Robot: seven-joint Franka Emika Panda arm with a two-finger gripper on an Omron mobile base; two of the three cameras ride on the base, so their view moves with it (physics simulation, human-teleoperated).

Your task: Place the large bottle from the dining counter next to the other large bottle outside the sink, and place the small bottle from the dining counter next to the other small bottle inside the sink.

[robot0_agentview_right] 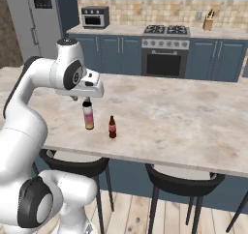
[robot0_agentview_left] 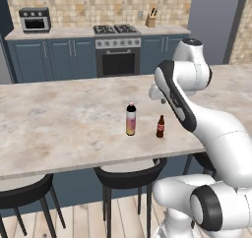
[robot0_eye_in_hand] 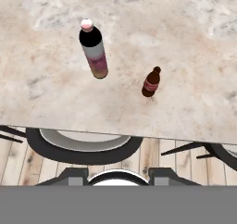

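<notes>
Two stools (robot0_eye_in_hand: 83, 146) (perhaps) under bottles.

Two bottles are standing on the dining counter (robot0_agentview_left: 59, 119): one large bottle (robot0_agentview_left: 130, 119) and one small bottle (robot0_agentview_left: 160, 127). Three stools (robot0_agentview_left: 129, 172) are showing under the counter. At the back, one oven (robot0_agentview_left: 118, 57), one toaster oven (robot0_agentview_left: 35, 19) and one knife block (robot0_agentview_left: 151, 18) are sitting along the wall.
</notes>
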